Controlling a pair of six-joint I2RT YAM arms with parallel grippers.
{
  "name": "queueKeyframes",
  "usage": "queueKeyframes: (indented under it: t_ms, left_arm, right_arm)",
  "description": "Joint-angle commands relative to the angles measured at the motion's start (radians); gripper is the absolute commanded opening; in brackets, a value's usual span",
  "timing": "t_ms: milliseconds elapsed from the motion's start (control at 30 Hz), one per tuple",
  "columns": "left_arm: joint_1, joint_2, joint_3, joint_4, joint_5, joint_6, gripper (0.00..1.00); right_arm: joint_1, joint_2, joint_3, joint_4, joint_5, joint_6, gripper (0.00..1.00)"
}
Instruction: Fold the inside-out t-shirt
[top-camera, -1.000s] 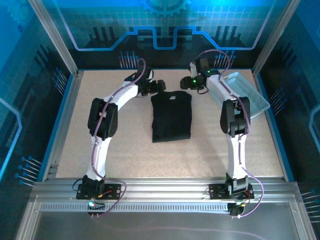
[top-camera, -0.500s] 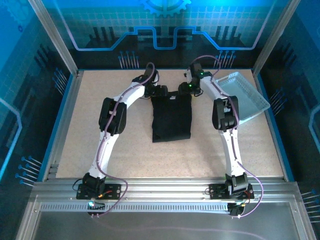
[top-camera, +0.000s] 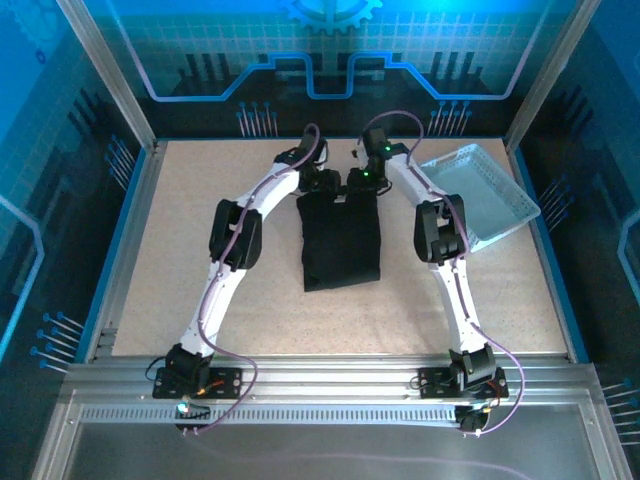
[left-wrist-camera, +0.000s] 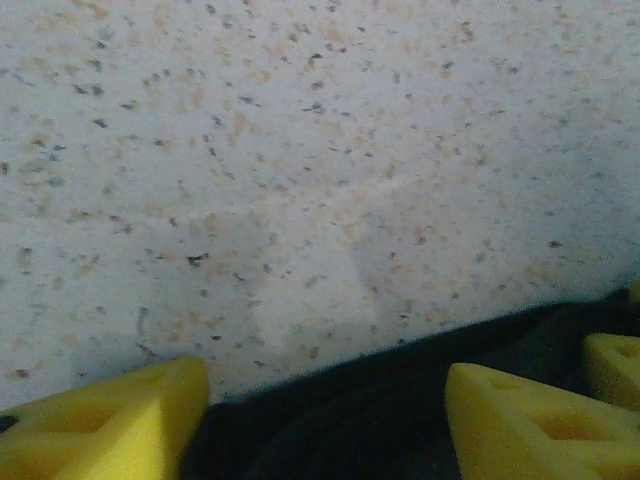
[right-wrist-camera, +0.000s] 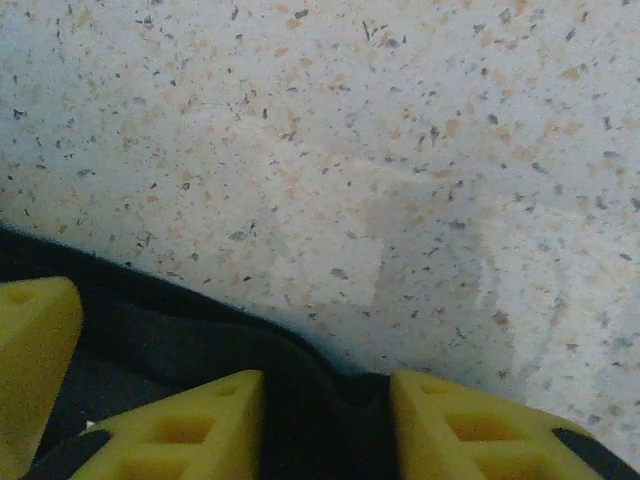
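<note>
The inside-out t-shirt (top-camera: 342, 240) is black and lies as a narrow upright rectangle in the middle of the table. Both grippers sit at its far edge. My left gripper (top-camera: 325, 183) is at the far left corner. In the left wrist view this left gripper (left-wrist-camera: 325, 400) stands open, its yellow fingers (left-wrist-camera: 100, 425) wide apart with black t-shirt cloth (left-wrist-camera: 380, 420) lying loose between them. My right gripper (top-camera: 362, 180) is at the far right corner. Seen from the right wrist, that right gripper (right-wrist-camera: 325, 400) is closing on a bunched bit of the t-shirt's hem (right-wrist-camera: 320, 420).
A light grey perforated tray (top-camera: 480, 195) lies tilted at the back right, close to the right arm. Speckled tabletop (top-camera: 200, 230) stretches left, right and in front of the shirt. Metal frame posts and blue walls ring the table.
Both grippers have moved down at the shirt's far corners. Both pairs of jaws have narrowed, the right one closing onto the hem.
</note>
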Motion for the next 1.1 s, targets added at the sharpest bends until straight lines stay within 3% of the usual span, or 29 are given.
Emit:
queueKeyframes:
  t_ms: [0,100,267,400,633,867,1067]
  left_arm:
    - [-0.009,0.028,0.010,-0.109,-0.013,0.000,0.63]
    - [-0.009,0.009,-0.014,-0.157,-0.051,-0.016,0.64]
    - [0.001,-0.179,-0.272,-0.015,-0.071,-0.022,0.68]
    - [0.017,-0.214,-0.275,-0.048,-0.106,-0.027,0.70]
    - [0.018,-0.140,-0.222,-0.066,-0.052,-0.015,0.70]
    - [-0.002,-0.076,-0.174,-0.093,-0.026,-0.015,0.60]
    - [-0.003,-0.071,-0.186,-0.069,0.035,-0.037,0.43]
  right_arm:
    - [0.007,0.020,-0.007,-0.035,0.015,0.015,0.32]
    - [0.006,0.000,-0.042,-0.016,0.033,0.024,0.30]
    - [0.000,-0.028,-0.072,0.000,0.039,0.027,0.30]
    - [0.000,-0.043,-0.087,0.010,0.038,0.030,0.30]
    - [0.005,-0.054,-0.117,0.027,0.026,0.037,0.30]
    - [0.011,-0.056,-0.130,0.029,0.026,0.040,0.29]
    - [0.022,-0.065,-0.164,0.051,-0.008,0.056,0.24]
